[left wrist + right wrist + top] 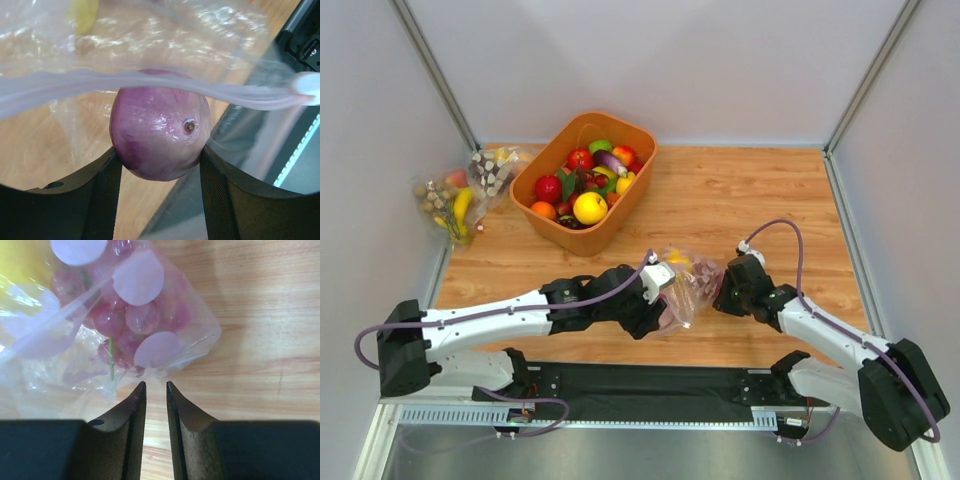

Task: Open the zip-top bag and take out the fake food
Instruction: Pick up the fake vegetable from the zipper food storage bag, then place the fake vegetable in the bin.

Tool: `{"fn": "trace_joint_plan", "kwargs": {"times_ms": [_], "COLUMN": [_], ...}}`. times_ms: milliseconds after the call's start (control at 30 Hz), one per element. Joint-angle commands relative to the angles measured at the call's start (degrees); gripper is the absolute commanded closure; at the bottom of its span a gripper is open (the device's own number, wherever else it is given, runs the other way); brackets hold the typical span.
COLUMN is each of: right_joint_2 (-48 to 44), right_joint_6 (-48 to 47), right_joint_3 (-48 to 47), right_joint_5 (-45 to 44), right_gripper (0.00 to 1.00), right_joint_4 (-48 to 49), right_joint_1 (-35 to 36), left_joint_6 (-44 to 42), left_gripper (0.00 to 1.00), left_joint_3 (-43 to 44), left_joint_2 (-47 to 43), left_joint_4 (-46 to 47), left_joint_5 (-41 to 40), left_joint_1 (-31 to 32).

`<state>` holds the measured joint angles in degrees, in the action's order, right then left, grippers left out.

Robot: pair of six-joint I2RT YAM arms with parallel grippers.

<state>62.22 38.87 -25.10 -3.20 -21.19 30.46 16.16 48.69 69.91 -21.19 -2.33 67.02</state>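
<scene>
**Onion caught at the bag mouth, 2 grippers flanking the bag**

Here's the zip-top bag (695, 278), held up over the wooden desk (760, 200) right between the 2 arms, near the front edge. Its long axis runs side to side, mouth toward the left arm, closed end toward the right.

In the left wrist view, the left gripper (159, 155) has both fingers (105, 200) pressed against the flanks of a purple onion (160, 125), and it's clamped snug. The zip strip (150, 82) sweeps across that view edge to edge, slightly bowed, crossing just over the top of the onion. I can't tell whether a layer of film sits between the fingers and the onion.

On the other side, the right gripper (155, 385) is down to a thin slit with nothing seen in it, tips just short of the bag's corner. Through the plastic there's a bunch of red grapes (130, 320), partly covered by round pale dots on the bag. A yellow piece (85, 12) is cut off at the frame's top, too blurred to name.

Well behind sits an orange basket (632, 195) heaped with fruit.
</scene>
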Motion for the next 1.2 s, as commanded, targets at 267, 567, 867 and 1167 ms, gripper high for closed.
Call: {"fn": "trace_joint_plan", "kwargs": {"times_ms": [267, 567, 867, 1167], "right_joint_2": [-6.8, -8.3, -7.3, -9.1], "right_joint_6": [-2.7, -4.2, -5.3, -5.7], "right_joint_3": [-5.2, -8.5, -10.0, -7.5], "right_joint_5": [-4.0, -5.0, -3.3, -1.6], "right_gripper": [0.75, 0.75, 0.75, 0.75], "right_joint_4": [-7.8, -9.9, -9.7, -8.3], "right_joint_1": [0.0, 0.0, -0.8, -1.6], "left_joint_6": [0.5, 1.8, -5.0, -4.6], "left_gripper": [0.83, 0.78, 0.77, 0.76], "left_joint_3": [5.4, 19.5, 31.7, 46.6], "left_joint_2": [-17.6, -24.9, -16.0, 9.0], "left_joint_4": [-20.5, -35.7, -31.6, -25.0], "left_joint_5": [1.9, -7.9, 0.2, 2.5], "left_joint_1": [-0.2, -0.3, -25.5, -49.6]}}
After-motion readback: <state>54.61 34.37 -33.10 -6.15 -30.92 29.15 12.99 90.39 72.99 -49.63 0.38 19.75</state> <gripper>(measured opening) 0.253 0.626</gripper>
